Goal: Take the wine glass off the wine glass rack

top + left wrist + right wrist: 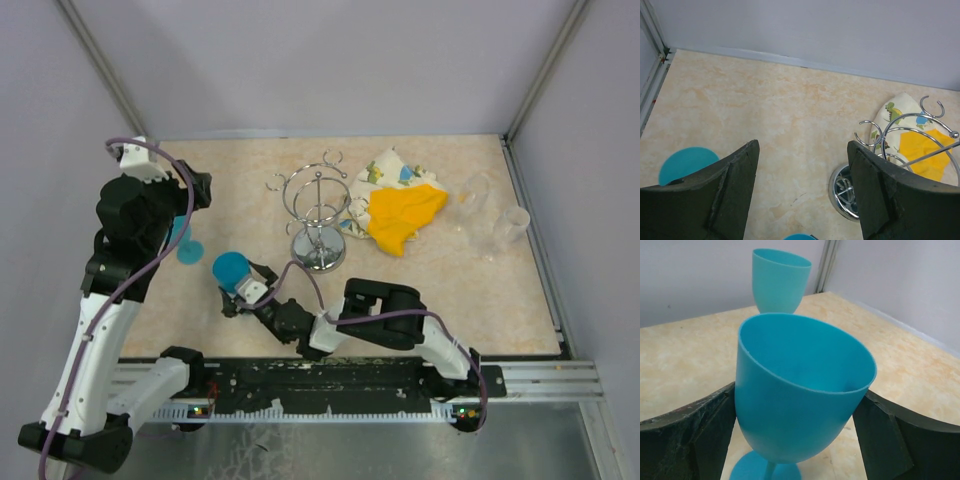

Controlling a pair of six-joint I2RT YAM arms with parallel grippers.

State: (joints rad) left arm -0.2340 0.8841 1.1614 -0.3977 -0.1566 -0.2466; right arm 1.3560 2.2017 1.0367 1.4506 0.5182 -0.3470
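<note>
Wine glass (800,385) in right hand (798,402), table (272,232) strip between it and rack (318,250).

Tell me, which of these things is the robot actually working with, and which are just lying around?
In the job: chrome wire wine glass rack; turquoise plastic wine glass in the right gripper; second turquoise wine glass.
Lying about: yellow and white patterned cloth; two clear cups.
</note>
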